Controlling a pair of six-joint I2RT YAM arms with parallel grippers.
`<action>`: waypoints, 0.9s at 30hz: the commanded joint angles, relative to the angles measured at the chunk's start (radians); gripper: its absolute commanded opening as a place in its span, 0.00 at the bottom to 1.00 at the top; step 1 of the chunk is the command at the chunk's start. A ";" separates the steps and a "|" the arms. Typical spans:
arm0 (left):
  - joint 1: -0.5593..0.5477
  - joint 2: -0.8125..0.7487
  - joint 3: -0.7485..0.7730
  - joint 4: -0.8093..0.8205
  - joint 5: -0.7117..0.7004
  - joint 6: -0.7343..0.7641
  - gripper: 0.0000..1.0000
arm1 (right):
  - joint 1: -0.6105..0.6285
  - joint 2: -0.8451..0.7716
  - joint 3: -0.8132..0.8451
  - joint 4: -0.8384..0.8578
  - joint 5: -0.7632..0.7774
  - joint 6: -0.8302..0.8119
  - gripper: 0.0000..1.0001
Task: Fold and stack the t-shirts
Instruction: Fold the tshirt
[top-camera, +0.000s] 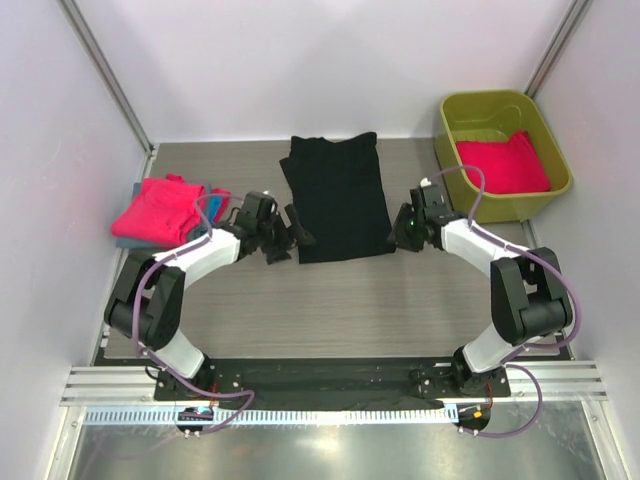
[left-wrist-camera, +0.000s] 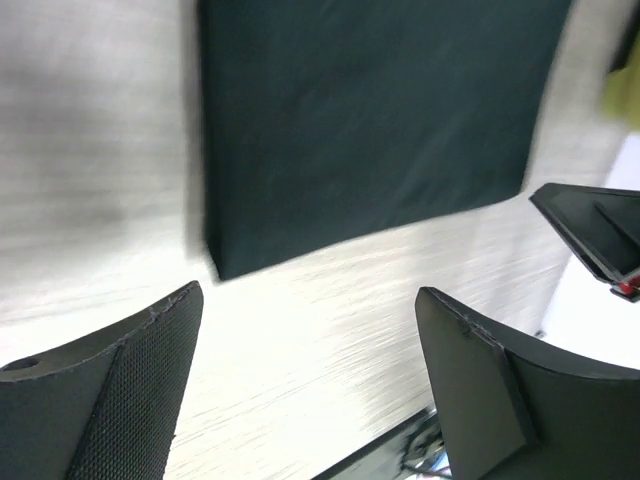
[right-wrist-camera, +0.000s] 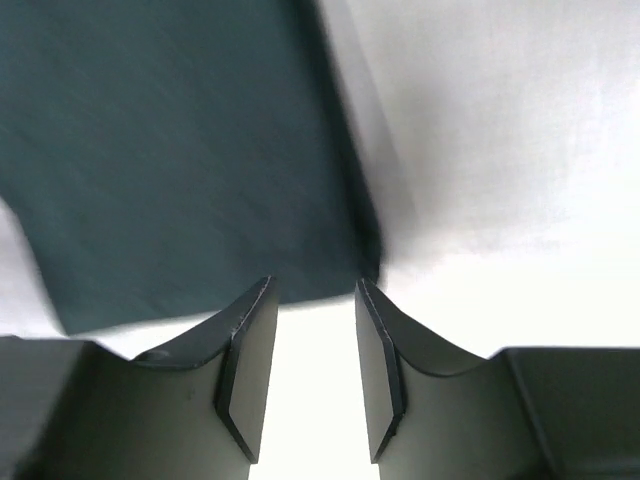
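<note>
A black t-shirt lies folded into a long rectangle in the middle of the table. My left gripper sits just off its near left corner, open and empty. In the left wrist view the black t-shirt lies beyond the left gripper, with bare table between the jaws. My right gripper is at the shirt's near right corner. Its jaws stand partly apart with nothing between them, the right gripper just short of the black t-shirt's edge. A pile of hot-pink t-shirts on a blue one rests at the left.
An olive-green tub at the back right holds a hot-pink t-shirt. White walls close in the table on three sides. The right gripper's fingers show at the right edge of the left wrist view.
</note>
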 joint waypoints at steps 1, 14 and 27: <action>0.002 -0.050 -0.050 0.082 0.003 0.003 0.86 | 0.005 -0.027 -0.062 0.089 -0.055 -0.001 0.42; -0.012 -0.035 -0.113 0.118 -0.007 -0.017 0.57 | 0.006 0.030 -0.181 0.233 -0.022 0.026 0.40; -0.055 0.014 -0.125 0.163 -0.022 -0.046 0.58 | -0.005 -0.033 -0.247 0.292 0.021 0.036 0.51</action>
